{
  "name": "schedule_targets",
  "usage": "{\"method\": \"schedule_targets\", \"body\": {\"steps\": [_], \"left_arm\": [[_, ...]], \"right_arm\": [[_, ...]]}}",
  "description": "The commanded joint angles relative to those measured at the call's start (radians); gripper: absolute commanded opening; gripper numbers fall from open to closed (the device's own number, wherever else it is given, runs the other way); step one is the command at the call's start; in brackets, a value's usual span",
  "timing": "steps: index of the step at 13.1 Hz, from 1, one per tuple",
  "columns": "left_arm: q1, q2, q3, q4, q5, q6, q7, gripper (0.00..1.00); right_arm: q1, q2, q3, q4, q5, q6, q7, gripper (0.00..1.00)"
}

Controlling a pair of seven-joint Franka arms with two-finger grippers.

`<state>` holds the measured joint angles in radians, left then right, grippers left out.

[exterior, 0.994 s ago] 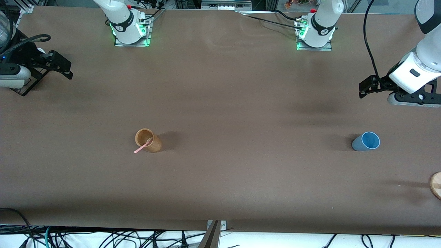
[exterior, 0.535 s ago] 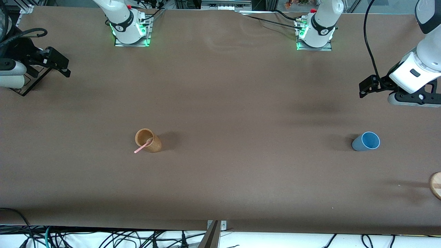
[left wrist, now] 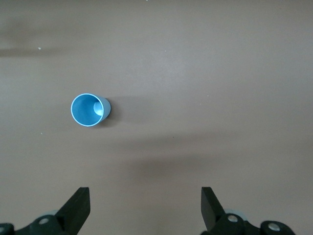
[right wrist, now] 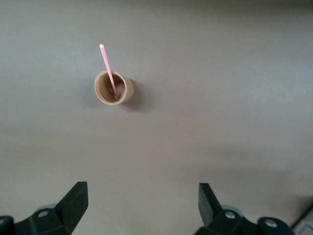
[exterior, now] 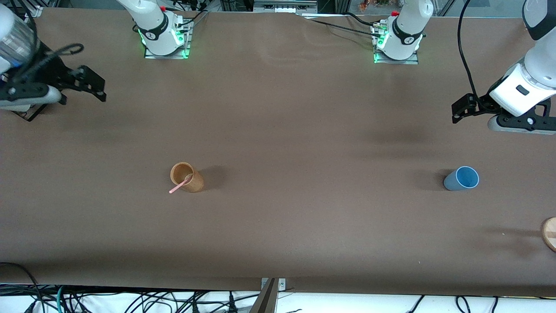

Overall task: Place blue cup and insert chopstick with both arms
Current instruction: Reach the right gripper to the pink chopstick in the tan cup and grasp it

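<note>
The blue cup (exterior: 461, 178) stands upright and empty on the table toward the left arm's end; it also shows in the left wrist view (left wrist: 90, 110). The pink chopstick (exterior: 180, 184) leans in a brown cup (exterior: 186, 177) toward the right arm's end, its tip sticking out over the rim; both show in the right wrist view, chopstick (right wrist: 107, 67) and brown cup (right wrist: 114, 88). My left gripper (exterior: 460, 109) is open and empty, high over the table at its end. My right gripper (exterior: 93, 84) is open and empty, high over the table at the other end.
A round wooden piece (exterior: 550, 233) lies at the table's edge at the left arm's end, nearer the camera than the blue cup. The two arm bases (exterior: 163, 32) (exterior: 397, 37) stand along the table's top edge. Cables hang below the front edge.
My right gripper has swung a little toward the middle of the table. My left gripper has barely moved. The cups and the chopstick have not moved.
</note>
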<state>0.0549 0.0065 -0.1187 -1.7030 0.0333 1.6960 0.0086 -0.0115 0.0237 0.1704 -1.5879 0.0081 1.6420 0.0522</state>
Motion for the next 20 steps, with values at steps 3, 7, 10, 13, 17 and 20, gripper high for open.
{"method": "schedule_targets", "body": {"steps": [3, 7, 10, 13, 17, 20], "left_arm": [[-0.001, 0.004, -0.001, 0.022, -0.016, -0.021, -0.006, 1.0], [-0.001, 0.006, -0.007, 0.022, -0.013, -0.025, 0.004, 1.0], [0.005, 0.009, -0.007, 0.022, -0.013, -0.025, 0.002, 1.0], [0.008, 0.009, -0.007, 0.022, -0.013, -0.029, 0.007, 1.0], [0.014, 0.033, -0.002, 0.017, -0.007, -0.038, 0.008, 1.0], [0.069, 0.084, 0.002, 0.02, 0.028, -0.033, 0.011, 1.0]], "right_arm": [[0.068, 0.168, -0.003, 0.016, 0.012, 0.177, 0.0, 0.99], [0.084, 0.347, -0.002, 0.085, -0.002, 0.287, 0.037, 0.99], [0.097, 0.438, -0.005, 0.085, -0.02, 0.409, 0.038, 0.99], [0.12, 0.495, -0.008, 0.097, -0.022, 0.481, 0.038, 0.98], [0.127, 0.547, -0.011, 0.098, -0.023, 0.541, 0.038, 0.82], [0.13, 0.552, -0.011, 0.102, -0.023, 0.541, 0.038, 0.55]]}}
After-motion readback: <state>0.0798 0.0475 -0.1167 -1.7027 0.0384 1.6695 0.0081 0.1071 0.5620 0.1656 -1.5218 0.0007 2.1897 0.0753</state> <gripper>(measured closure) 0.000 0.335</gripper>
